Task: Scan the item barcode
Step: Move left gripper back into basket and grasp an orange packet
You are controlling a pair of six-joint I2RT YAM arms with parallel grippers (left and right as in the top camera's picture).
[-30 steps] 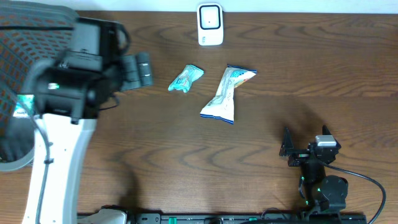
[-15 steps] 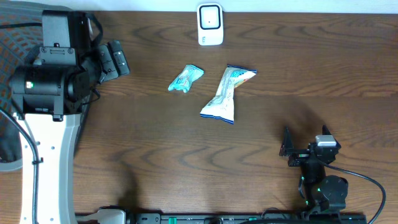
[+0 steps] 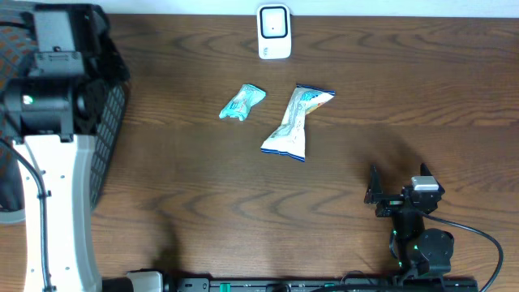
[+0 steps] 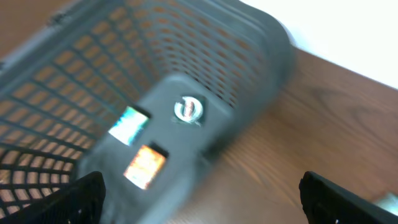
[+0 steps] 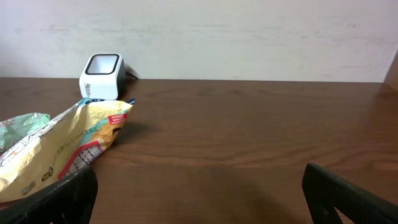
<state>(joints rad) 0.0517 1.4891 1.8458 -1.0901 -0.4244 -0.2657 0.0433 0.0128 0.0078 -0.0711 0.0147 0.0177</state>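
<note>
Two items lie mid-table: a white and blue snack bag [image 3: 296, 122] and a small teal packet [image 3: 242, 102]. The white barcode scanner [image 3: 274, 32] stands at the far edge behind them. My right gripper [image 3: 399, 180] rests low near the front right, open and empty. In its wrist view, the snack bag [image 5: 62, 149], the teal packet [image 5: 18, 127] and the scanner [image 5: 101, 67] sit ahead to the left of the right gripper [image 5: 199, 199]. My left gripper [image 4: 202, 205] hangs open and empty over a grey basket [image 4: 205, 68], in a blurred view. In the overhead view it is hidden under its arm [image 3: 50, 97].
The grey mesh basket [image 3: 107, 122] stands at the table's far left, mostly covered by the left arm. Inside it I see blurred coloured labels [image 4: 144, 165]. A cable [image 3: 478, 239] runs from the right arm's base at the front edge.
The left arm has swung left and back from the table to over the basket, and its fingers no longer show from overhead. The right arm and both items have not moved.
</note>
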